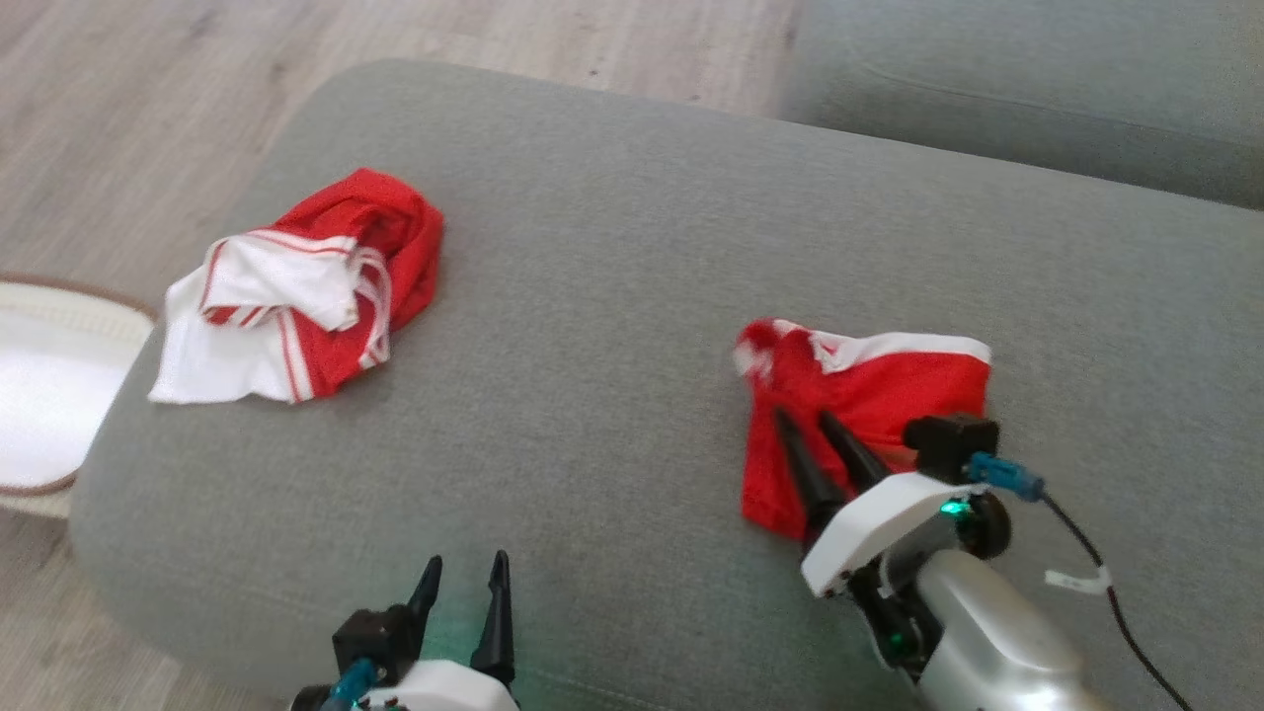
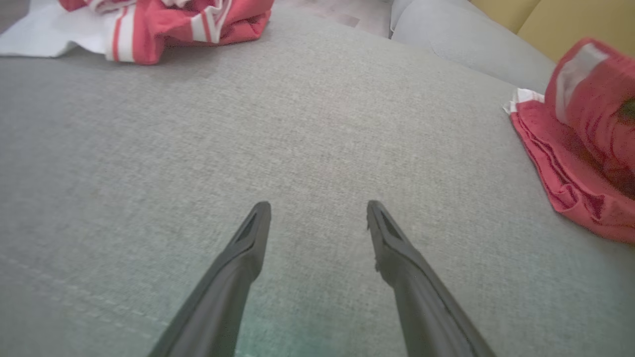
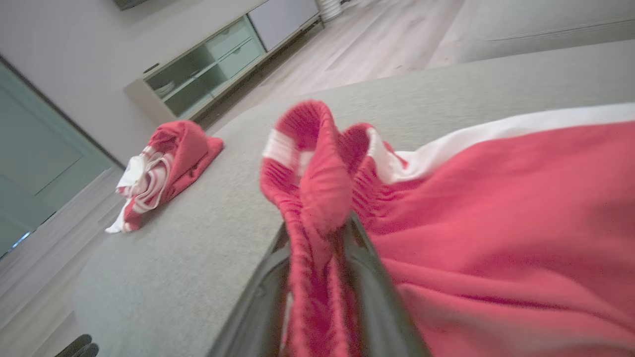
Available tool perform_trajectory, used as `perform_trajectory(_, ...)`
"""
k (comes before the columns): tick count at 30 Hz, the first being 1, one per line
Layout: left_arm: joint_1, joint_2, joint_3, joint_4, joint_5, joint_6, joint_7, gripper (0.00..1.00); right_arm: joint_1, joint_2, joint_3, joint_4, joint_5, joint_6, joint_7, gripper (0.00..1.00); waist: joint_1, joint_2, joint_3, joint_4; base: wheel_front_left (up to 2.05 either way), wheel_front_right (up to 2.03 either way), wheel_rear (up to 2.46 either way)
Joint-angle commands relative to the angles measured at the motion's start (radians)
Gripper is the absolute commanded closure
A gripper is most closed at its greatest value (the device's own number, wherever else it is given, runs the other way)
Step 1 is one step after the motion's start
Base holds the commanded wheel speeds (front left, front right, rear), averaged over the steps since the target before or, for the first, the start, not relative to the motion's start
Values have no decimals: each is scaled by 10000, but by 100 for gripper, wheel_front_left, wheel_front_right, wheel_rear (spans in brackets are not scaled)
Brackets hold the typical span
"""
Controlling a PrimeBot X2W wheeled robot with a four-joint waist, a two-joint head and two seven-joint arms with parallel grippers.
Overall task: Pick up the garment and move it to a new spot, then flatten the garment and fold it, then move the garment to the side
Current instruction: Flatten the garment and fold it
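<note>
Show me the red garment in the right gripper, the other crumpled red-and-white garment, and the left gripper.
red garment with white band (image 1: 889,390), head view, its red middle.
crumpled red and white garment (image 1: 281,281), head view, its white fold.
left gripper (image 2: 318,206), left wrist view, midway between fingertips.

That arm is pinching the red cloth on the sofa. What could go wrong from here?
The right gripper grips only a narrow bunched fold of the red garment, so it might slip free when lifted. The left gripper hangs open over bare cushion, so the cloth, held at one spot, may land crumpled rather than flat.
</note>
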State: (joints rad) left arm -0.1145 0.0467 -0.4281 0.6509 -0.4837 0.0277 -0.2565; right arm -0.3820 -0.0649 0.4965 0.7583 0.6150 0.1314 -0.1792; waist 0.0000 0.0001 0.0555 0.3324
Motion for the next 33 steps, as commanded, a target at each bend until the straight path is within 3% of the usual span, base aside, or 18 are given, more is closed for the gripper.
perform_trajectory(1, -281, 35, 301, -177, 102, 49, -53, 0, -543, 145, 477, -253, 204, -7, -222, 0, 0, -1, 34, 318, 0, 0, 0)
perform_trajectory(8, -360, 35, 879, -582, 571, 225, -53, 0, -671, 146, 1187, -392, 650, -7, -730, 0, 0, -1, -43, -404, 0, 0, 0)
perform_trajectory(11, -342, 35, 1193, -986, 900, 366, -53, 0, -669, 146, 501, -350, 90, -7, -812, 0, 0, -1, -102, -927, 0, 0, 0)
perform_trajectory(17, -252, 35, 1696, -1511, 1490, 514, -53, 0, 225, 146, -2169, -1372, -2011, -7, -822, 0, 0, -1, -200, -1828, 0, 0, 0)
perform_trajectory(21, -113, 35, 1925, -1697, 1843, 568, -53, 0, 966, 146, -3297, -1914, -2996, -7, -824, 0, 0, -1, -292, -2237, 0, 0, 0)
perform_trajectory(26, 173, 35, 2175, -1804, 2283, 565, -53, 0, 1702, 146, -3908, -2187, -3531, -7, -824, 0, 0, -1, -468, -2555, 0, 0, 0)
perform_trajectory(33, 784, 35, 2290, -1949, 2537, 493, -53, 0, 2359, 146, -3759, -2208, -3417, -7, -825, 0, 0, -1, -646, -2817, 0, 0, 0)
